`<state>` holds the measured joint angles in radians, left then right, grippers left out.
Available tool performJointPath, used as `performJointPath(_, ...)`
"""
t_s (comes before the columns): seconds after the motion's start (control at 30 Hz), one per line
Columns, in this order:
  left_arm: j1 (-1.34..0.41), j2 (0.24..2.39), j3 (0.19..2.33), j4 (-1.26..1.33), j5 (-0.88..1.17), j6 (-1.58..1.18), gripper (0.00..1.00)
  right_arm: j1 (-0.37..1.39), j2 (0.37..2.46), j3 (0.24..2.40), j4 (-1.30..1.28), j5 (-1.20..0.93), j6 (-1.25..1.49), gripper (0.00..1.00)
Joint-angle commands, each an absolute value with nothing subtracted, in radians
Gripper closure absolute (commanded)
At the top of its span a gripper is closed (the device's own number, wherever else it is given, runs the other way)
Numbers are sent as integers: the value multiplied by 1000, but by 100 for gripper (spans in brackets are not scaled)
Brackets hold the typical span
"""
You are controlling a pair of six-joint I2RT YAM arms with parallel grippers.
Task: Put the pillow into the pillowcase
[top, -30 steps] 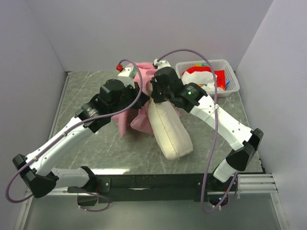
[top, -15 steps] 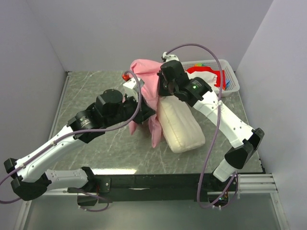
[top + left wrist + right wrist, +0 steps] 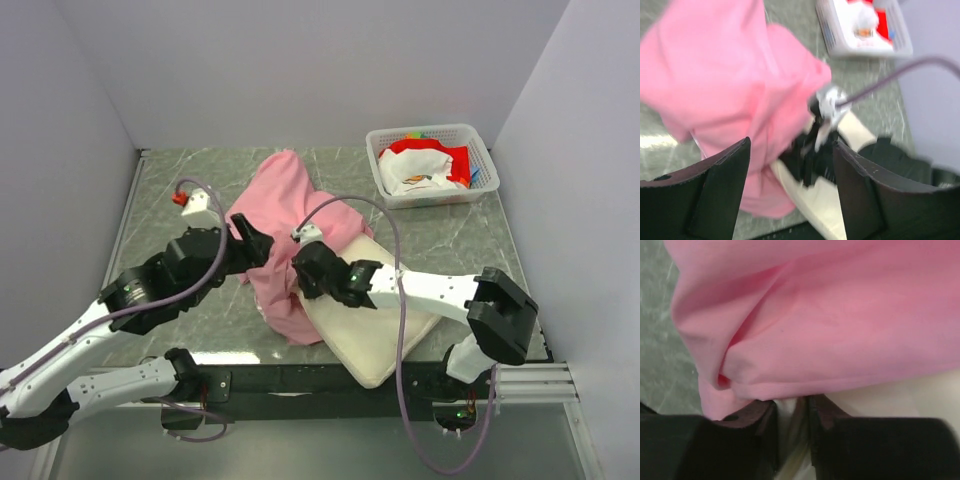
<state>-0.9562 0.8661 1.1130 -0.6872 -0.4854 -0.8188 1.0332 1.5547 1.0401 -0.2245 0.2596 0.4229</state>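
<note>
Grey marbled tabletop (image 3: 180, 170) bears the soft, light pillow (image 3: 375, 340), its edge pinched in the right claw (image 3: 790, 405), with the limp, thin pillowcase (image 3: 285, 200) draped just above that claw and probably best gripped by its hem, while the left claw (image 3: 790, 145) is spread and empty.

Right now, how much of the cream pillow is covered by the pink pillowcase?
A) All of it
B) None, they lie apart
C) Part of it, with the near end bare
C: the pillowcase drapes over the far end of the pillow, while the pillow's near cream end lies uncovered.
</note>
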Motion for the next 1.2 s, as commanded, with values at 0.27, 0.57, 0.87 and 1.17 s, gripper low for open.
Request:
performJointPath(0.27,-942,1144,1216,-704,-506,-698,36,1055,1278,964,-264,359,593,20)
performJointPath(0.57,-956,1405,1264,-634,-353,-532,15,965,760,660,-600,493,992,0)
performJointPath(0.87,-959,1657,1333,-535,-405,-471,12,937,416,489,-897,430,1323,0)
performJointPath(1.17,-925,1779,1325,-488,-403,-488,62,927,684,387,-740,194,1274,0)
